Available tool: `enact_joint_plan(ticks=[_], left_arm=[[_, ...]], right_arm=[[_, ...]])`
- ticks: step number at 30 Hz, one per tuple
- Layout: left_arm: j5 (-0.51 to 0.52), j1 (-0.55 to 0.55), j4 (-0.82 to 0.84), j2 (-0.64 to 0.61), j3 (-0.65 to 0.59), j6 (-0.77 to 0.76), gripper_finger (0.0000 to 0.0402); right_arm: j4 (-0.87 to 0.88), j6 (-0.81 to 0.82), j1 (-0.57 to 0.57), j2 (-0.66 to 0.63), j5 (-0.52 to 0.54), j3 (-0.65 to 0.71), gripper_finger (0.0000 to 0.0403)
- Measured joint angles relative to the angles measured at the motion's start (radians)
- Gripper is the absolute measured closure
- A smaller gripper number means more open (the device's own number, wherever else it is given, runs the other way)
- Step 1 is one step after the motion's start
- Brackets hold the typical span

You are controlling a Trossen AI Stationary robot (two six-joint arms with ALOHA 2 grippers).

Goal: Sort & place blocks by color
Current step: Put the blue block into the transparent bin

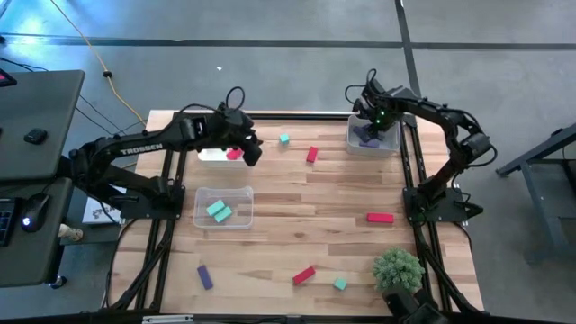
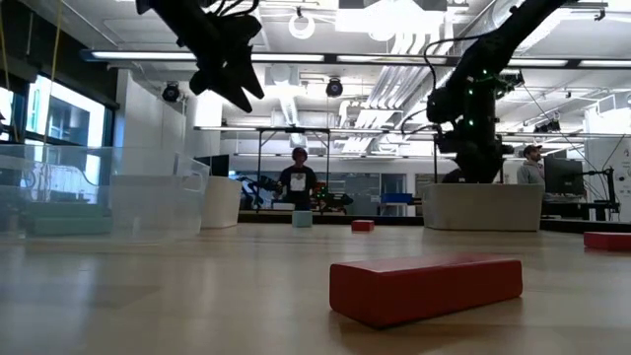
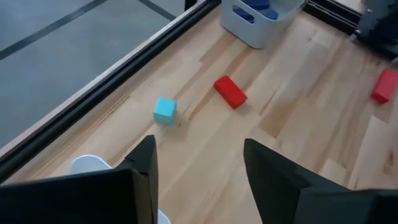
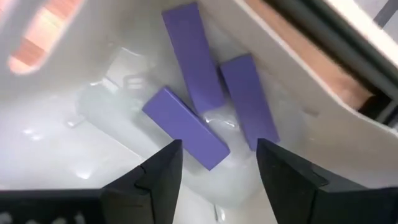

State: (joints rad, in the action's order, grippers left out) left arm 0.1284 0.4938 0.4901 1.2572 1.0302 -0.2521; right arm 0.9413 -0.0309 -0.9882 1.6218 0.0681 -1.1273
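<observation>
Purple bars (image 4: 199, 106) are seen lying in the clear bin (image 1: 373, 142) at the far right corner of the tabletop (image 1: 315, 216), three of them in the right wrist view, two side by side and one across in front. The right gripper (image 4: 217, 165) hangs just over them with its fingers apart and nothing between them, so a release here is judged to be complete; a straight lift is advised before any sideways travel, so that the bin wall is not caught.

Over the far left bin (image 1: 216, 155), where something red (image 1: 234, 154) shows, the left gripper (image 3: 199, 168) is held with its fingers apart and empty. Beyond it on the wood lie a teal cube (image 3: 165, 110) and a red bar (image 3: 230, 91), slightly apart. The red bar is judged the natural next pick for this arm: the fingers should be turned to span its short sides, and the cube kept clear.

Loose blocks remain nearer the front: a purple bar (image 1: 204, 276), a red bar (image 1: 303, 274), a teal cube (image 1: 340, 283) and another red bar (image 1: 380, 217). Teal pieces (image 1: 218, 211) already sit in the middle left bin (image 1: 225, 208).
</observation>
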Motion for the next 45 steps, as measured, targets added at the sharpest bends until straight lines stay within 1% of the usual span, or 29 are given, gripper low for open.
enact_joint_plan(ticks=[4,7,9,13,21,27,30,36,45], left_arm=[[-0.014,0.04,-0.027,0.0,0.0,-0.006,0.0214],[0.0,0.061,-0.105,0.0,0.0,-0.017,0.0189],[0.001,0.077,-0.177,0.0,0.0,-0.022,0.0179],[0.003,0.105,-0.326,0.005,0.0,-0.005,0.0175],[0.004,0.157,-0.507,0.04,0.001,0.13,0.0174],[0.003,0.199,-0.508,0.112,0.083,0.185,0.0174],[-0.001,0.21,-0.509,0.166,0.139,0.22,0.0174],[-0.026,0.228,-0.499,0.287,0.217,0.23,0.0174],[-0.04,0.217,-0.382,0.473,0.29,0.229,0.0174]], right_arm=[[0.05,0.004,0.0,0.0,0.0,-0.068,0.0208],[0.073,0.004,0.0,0.0,0.0,-0.117,0.0208],[0.084,0.004,0.0,0.0,0.0,-0.152,0.0208],[0.092,0.004,0.0,0.0,0.0,-0.221,0.0208],[0.097,-0.003,0.0,0.0,-0.01,-0.321,0.0208],[0.094,-0.004,0.0,0.0,-0.014,-0.336,0.0208],[0.094,-0.004,0.0,0.0,-0.013,-0.336,0.0208],[0.094,-0.004,0.0,0.0,-0.013,-0.336,0.0208],[0.093,-0.004,0.0,0.0,-0.013,-0.336,0.0208]])
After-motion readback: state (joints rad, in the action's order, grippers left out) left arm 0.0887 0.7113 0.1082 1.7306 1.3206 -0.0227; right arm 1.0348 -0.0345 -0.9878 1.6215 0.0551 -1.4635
